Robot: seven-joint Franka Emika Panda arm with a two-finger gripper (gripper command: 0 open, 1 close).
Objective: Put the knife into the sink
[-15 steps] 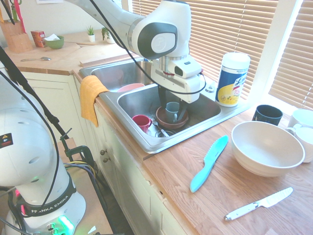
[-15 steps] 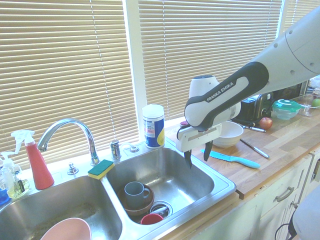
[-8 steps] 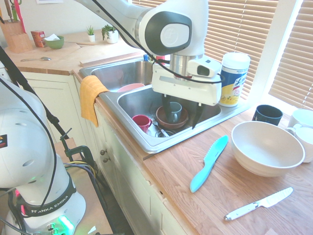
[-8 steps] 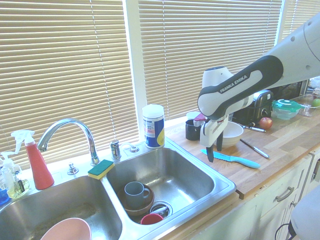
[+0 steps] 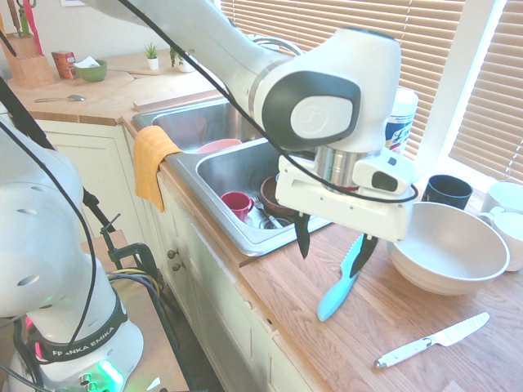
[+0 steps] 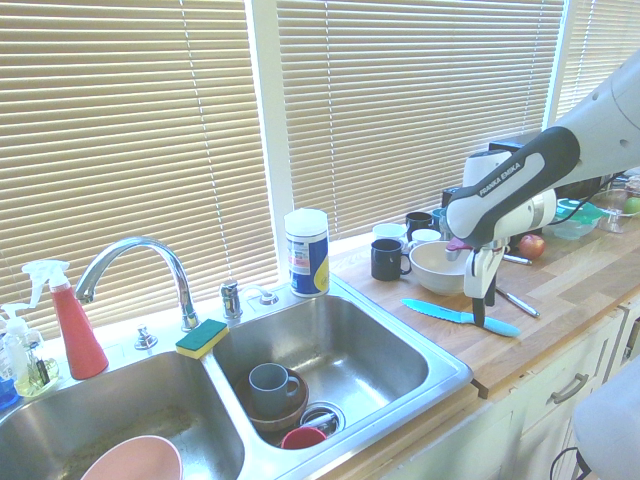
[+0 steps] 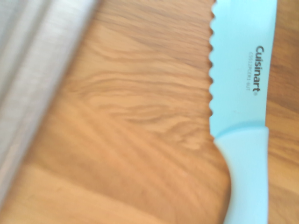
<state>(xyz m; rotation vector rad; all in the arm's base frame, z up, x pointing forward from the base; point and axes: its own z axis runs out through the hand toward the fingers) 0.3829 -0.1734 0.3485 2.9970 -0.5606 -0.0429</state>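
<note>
I hold the gripper [image 5: 333,239] over the turquoise knife [image 5: 338,290], fingers apart to straddle it, as it lies flat on the counter [image 5: 327,343] at the sink's [image 5: 237,167] four o'clock.

Knife [image 5: 346,278] on counter [image 5: 327,343] btw sink [image 5: 237,171] & bowl [image 5: 445,249].

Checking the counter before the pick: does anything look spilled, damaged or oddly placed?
Nothing looks spilled or damaged. Two knives lie loose on the wooden counter: the turquoise knife flat beside the sink, under the gripper with its jaws open, and a white-handled knife by the big bowl. Dishes sit piled in the sink.
</note>
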